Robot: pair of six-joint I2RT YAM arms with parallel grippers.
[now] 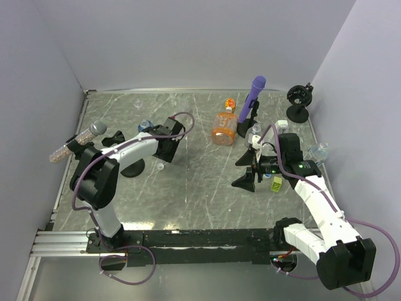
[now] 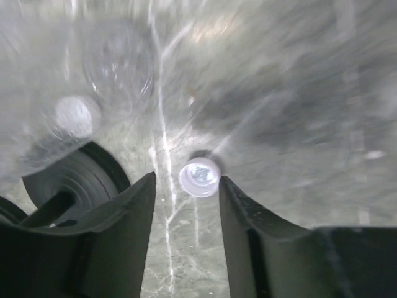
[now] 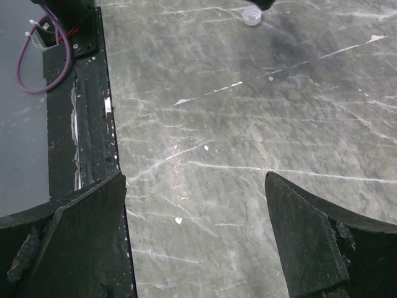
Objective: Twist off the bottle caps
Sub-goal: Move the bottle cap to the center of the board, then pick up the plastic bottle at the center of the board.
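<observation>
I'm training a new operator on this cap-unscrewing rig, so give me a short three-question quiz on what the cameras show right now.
1. True or false: the right claw grips a bottle.
2. What lies between the fingers of the left claw? A) a white cap B) a coin C) a spoon
3. What colour is the stick beside the orange bottle?
Key: 1 false; 2 A; 3 purple.

Your left wrist view smears the bottle (image 2: 118, 68) to a blur; you cannot make out its top.
</observation>
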